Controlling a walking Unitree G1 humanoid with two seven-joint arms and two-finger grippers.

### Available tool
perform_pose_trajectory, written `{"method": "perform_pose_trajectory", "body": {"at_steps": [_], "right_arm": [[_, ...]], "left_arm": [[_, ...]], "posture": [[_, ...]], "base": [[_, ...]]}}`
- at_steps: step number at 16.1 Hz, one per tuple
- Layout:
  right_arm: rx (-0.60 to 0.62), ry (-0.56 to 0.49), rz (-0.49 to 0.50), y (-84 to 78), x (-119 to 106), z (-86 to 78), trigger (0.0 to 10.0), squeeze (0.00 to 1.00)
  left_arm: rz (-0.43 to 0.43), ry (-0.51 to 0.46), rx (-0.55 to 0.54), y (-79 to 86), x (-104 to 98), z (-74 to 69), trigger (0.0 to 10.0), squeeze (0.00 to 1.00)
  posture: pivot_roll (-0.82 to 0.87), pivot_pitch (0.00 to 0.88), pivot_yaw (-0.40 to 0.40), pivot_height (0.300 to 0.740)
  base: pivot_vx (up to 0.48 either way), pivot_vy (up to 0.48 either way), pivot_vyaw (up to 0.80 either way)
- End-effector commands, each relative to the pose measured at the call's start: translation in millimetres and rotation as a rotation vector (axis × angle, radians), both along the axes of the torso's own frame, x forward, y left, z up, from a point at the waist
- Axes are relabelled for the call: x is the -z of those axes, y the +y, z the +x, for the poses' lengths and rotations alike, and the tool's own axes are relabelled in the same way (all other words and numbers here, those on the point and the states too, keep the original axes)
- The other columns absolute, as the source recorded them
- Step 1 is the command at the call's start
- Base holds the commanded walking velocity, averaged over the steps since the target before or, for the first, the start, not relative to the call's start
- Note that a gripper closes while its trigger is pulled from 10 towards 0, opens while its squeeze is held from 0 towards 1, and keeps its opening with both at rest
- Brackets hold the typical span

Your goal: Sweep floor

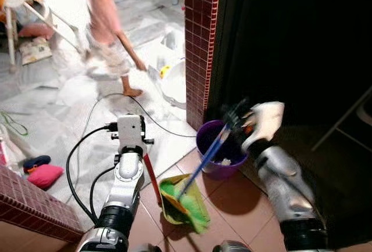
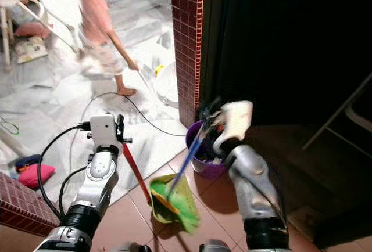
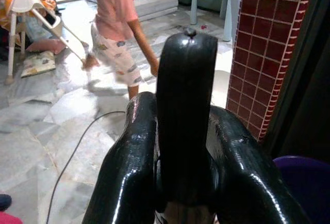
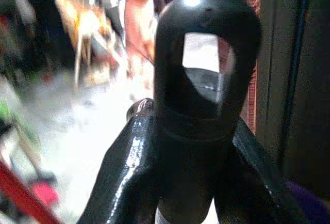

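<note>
Risk list, biggest item down.

Person (image 1: 110, 25) walks across the pale marble floor (image 1: 58, 101) just beyond the brick pillar (image 1: 200, 43), blurred mid-step, close to where you are working. If you swing either handle outward or step forward, you could clip them. Hold until they move away.

Black cable (image 1: 125, 98) loops over the marble and runs toward the left arm. I judge it a snag and trip hazard: drag the broom through it and you pull the cable, or the person catches a foot.

Purple bucket (image 1: 216, 147) stands at the pillar's base, touching the blue handle's path. A hard sweep could tip it.

Green dustpan (image 1: 185, 201) sits on the terracotta tiles between the arms, tilted. Its red handle (image 1: 152, 176) rises to the left gripper (image 3: 185, 131), whose fingers are clamped tight on the black handle end. A twist of that wrist would spill whatever the pan holds; I can't see debris in it.

Broom (image 1: 203, 165), blue shaft, slants from the dustpan mouth up to the right gripper (image 4: 206, 105), fingers closed round its black looped grip. The right wrist view is blurred, so I can't judge grip security; a slip drops the shaft onto the bucket.

Pink toy (image 1: 43, 175) lies by the low brick wall, well apart.
</note>
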State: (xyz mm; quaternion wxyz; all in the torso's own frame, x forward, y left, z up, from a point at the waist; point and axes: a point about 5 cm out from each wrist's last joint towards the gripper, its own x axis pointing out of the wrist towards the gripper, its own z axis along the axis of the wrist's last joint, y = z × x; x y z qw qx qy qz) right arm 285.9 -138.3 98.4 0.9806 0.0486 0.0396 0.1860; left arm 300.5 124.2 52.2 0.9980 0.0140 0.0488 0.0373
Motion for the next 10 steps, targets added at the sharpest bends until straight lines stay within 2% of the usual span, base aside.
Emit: {"method": "perform_pose_trajectory", "body": {"at_steps": [1, 2, 3, 5, 7, 8, 9, 10], "right_arm": [[0.051, 0.027, -0.102, -10.0, 10.0, -1.0, 10.0, 0.00], [0.082, 0.012, -0.094, -15.6, 8.1, -0.4, 10.0, 0.00], [0.111, -0.057, -0.151, -21.9, 0.8, 0.6, 10.0, 0.00], [0.130, -0.154, -0.181, -26.6, -11.6, 0.1, 10.0, 0.00], [0.137, -0.197, -0.146, -26.6, -20.3, -0.5, 10.0, 0.00], [0.111, -0.138, -0.005, -21.2, -19.3, 0.4, 10.0, 0.00], [0.063, -0.116, 0.036, -15.6, -18.0, -0.6, 10.0, 0.00], [-0.059, -0.080, 0.058, -3.4, -13.8, -5.5, 10.0, 0.00]], "left_arm": [[0.036, 0.115, 0.018, -0.3, 21.1, -9.7, 10.0, 0.00], [0.031, 0.116, 0.007, 1.0, 20.9, -9.3, 10.0, 0.00], [0.028, 0.117, -0.003, 2.3, 20.5, -8.7, 10.0, 0.00], [0.029, 0.117, -0.002, 2.2, 20.5, -8.3, 10.0, 0.00], [0.028, 0.118, -0.002, 2.4, 20.8, -8.2, 10.0, 0.00], [0.026, 0.119, 0.000, 1.7, 21.1, -8.1, 10.0, 0.00], [0.026, 0.120, 0.000, 1.4, 21.1, -8.1, 10.0, 0.00], [0.026, 0.120, 0.000, 1.2, 21.0, -7.6, 10.0, 0.00]], "posture": [[-0.16, 0.000, 0.082, 0.740], [-0.16, 0.000, 0.082, 0.740], [-0.16, 0.000, 0.082, 0.740], [-0.17, 0.000, 0.084, 0.740], [-0.17, 0.000, 0.085, 0.740], [-0.17, 0.000, 0.085, 0.740], [-0.17, 0.000, 0.085, 0.740], [-0.17, 0.000, 0.086, 0.740]], "base": [[0.000, 0.000, 0.00], [0.000, 0.000, 0.00], [0.000, 0.000, 0.00], [0.000, 0.000, 0.00], [0.000, 0.000, 0.00], [0.000, 0.000, 0.00], [0.000, 0.000, 0.00], [0.000, 0.000, 0.00]]}}
